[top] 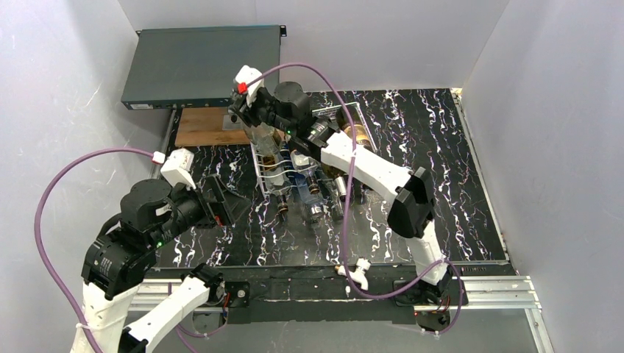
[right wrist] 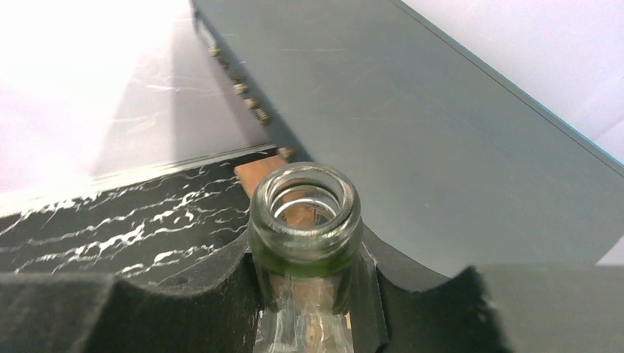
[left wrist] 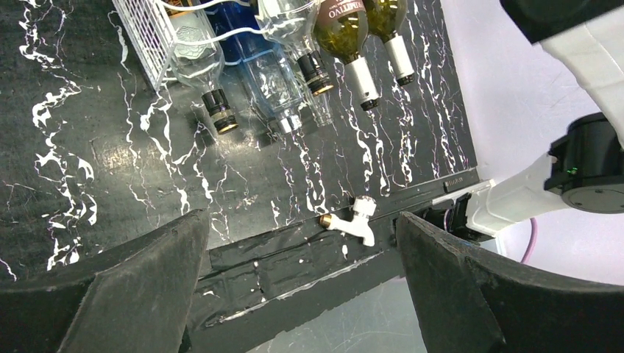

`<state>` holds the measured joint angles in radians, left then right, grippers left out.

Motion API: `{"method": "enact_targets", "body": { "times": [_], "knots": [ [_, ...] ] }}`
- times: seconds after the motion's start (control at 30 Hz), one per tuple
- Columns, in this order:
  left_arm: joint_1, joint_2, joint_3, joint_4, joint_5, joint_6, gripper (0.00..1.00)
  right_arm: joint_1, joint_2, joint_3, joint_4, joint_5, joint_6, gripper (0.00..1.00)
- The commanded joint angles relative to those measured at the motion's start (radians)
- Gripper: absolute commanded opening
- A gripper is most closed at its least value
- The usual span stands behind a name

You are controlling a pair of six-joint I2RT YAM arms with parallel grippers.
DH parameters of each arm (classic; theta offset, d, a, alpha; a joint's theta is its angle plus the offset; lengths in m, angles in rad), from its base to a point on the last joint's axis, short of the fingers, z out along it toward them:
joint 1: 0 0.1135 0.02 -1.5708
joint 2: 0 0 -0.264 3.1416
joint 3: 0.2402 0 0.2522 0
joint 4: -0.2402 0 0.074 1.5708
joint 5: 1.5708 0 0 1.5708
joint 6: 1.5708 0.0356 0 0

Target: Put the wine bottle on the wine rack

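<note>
**Holding the wine bottle [right wrist: 305, 220] over the wine rack [top: 260, 175]**

We are stretching our right arm far across the tabletop [top: 441, 147], right claw [right wrist: 309, 265] clamping the bottle's neck. Our left arm is crouching near its base, left claw [left wrist: 302, 220] gaping wide, gripping nothing.

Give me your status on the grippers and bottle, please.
Left gripper open, empty. Right gripper shut on clear glass wine bottle neck. White wire rack holds other bottles.
</note>
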<state>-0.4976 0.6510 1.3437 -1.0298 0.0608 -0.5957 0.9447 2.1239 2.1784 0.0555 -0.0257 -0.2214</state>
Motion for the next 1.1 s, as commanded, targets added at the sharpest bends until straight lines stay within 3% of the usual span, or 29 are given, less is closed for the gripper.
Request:
{"method": "enact_targets", "body": {
  "times": [0.0,0.13,0.33,0.67,0.8,0.93,1.07],
  "knots": [
    [-0.002,-0.024,-0.006,-0.015,-0.034,-0.004,0.98,0.034,-0.222,-0.191,0.233,-0.110,-0.122,0.01],
    [-0.002,-0.052,-0.013,-0.015,-0.120,-0.023,0.98,0.043,-0.349,-0.415,0.311,-0.159,-0.184,0.01],
    [-0.002,-0.093,-0.008,-0.008,-0.209,-0.049,0.98,0.054,-0.470,-0.622,0.318,-0.265,-0.236,0.01],
    [-0.002,-0.083,-0.042,0.010,-0.166,-0.095,0.98,0.110,-0.592,-0.945,0.254,-0.373,-0.547,0.01],
    [-0.003,-0.025,-0.061,0.002,-0.111,-0.195,0.98,0.142,-0.625,-1.030,0.219,-0.357,-0.642,0.01],
    [-0.002,0.096,-0.045,-0.043,-0.032,-0.300,0.98,0.148,-0.631,-1.062,0.225,-0.314,-0.619,0.01],
    [-0.001,0.187,-0.014,-0.042,0.015,-0.368,0.98,0.149,-0.624,-0.992,0.257,-0.192,-0.400,0.01]
  ]
}}
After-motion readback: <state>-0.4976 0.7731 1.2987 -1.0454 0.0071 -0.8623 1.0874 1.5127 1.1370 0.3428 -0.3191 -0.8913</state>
